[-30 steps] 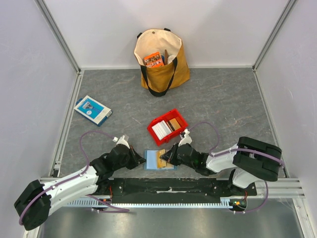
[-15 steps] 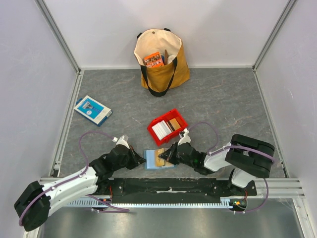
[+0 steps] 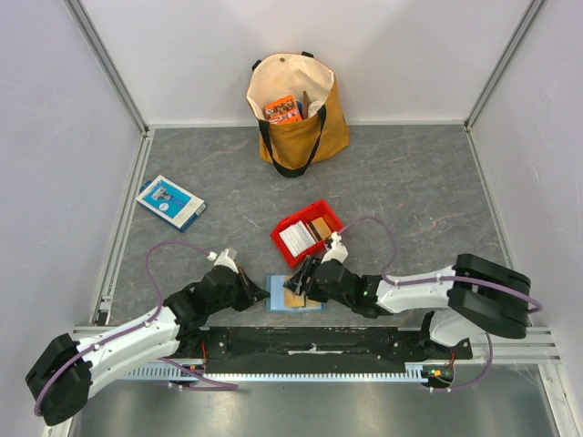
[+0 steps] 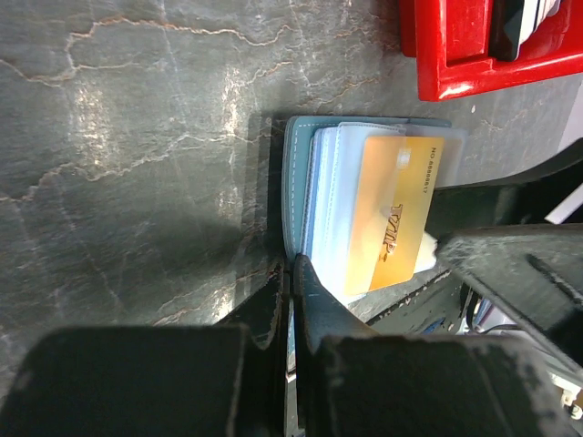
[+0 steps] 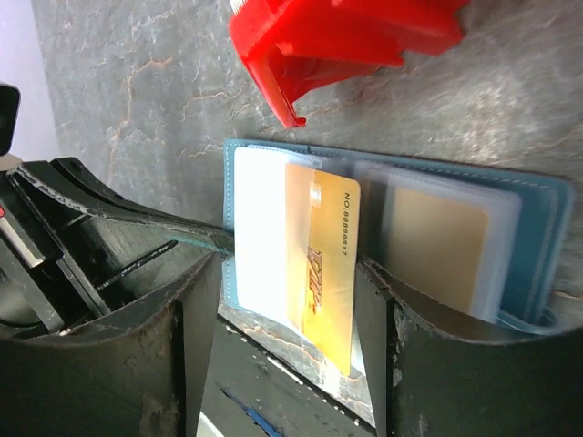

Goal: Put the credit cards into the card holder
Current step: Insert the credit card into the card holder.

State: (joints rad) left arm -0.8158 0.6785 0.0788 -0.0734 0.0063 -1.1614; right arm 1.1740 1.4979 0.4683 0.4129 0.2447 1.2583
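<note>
Top view: your card holder (image 3: 293, 296) lies open at 6 o'clock of the red bin (image 3: 310, 232). Left wrist: your left gripper (image 4: 291, 273) is pinched shut on the holder's edge. Right wrist: your right gripper (image 5: 287, 300) stands open, gripping nothing, astride a gold credit card (image 5: 321, 264) that sticks out of its clear pocket toward the holder's middle.

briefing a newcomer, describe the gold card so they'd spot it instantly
Find the red plastic bin mid-table; just nearer the arms lies the open teal folding wallet. The shiny gold plastic card juts from a pocket inside it, unlike the duller tan card fully sleeved beside it.
</note>
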